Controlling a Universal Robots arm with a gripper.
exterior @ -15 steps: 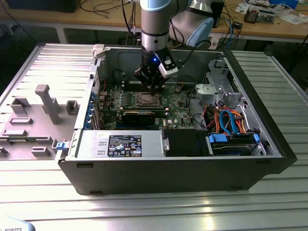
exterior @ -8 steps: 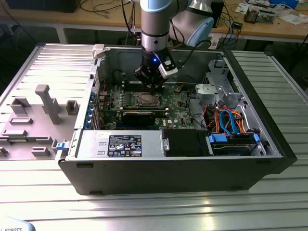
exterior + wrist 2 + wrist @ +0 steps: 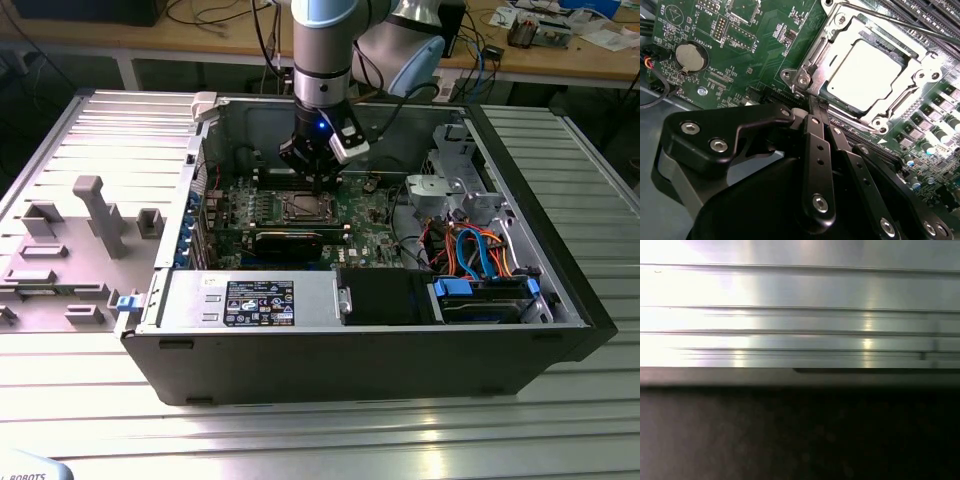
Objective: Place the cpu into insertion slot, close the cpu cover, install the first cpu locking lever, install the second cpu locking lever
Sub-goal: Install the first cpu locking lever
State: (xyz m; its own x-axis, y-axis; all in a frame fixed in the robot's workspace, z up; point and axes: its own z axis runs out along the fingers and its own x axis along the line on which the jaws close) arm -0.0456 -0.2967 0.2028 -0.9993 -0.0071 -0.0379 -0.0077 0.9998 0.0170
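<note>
The cpu (image 3: 865, 70) lies flat in the insertion slot (image 3: 303, 207), its silver top showing through the window of the cpu cover (image 3: 914, 86), which lies down over it. A thin locking lever rod (image 3: 900, 25) runs along one side of the socket. My gripper (image 3: 318, 186) hangs inside the open computer case just above the socket's far edge. In the second wrist view my gripper (image 3: 816, 103) is shut, its black fingers (image 3: 817, 150) pressed together, with the tips at the socket's corner beside a lever hook (image 3: 802, 77). Nothing shows between the fingers.
A long black expansion card (image 3: 290, 240) lies in front of the socket, and memory slots (image 3: 927, 17) lie beside it. The power supply (image 3: 250, 300) and a drive cage with blue and orange cables (image 3: 470, 250) line the case front. A grey fixture tray (image 3: 70, 240) sits at the exterior view's left.
</note>
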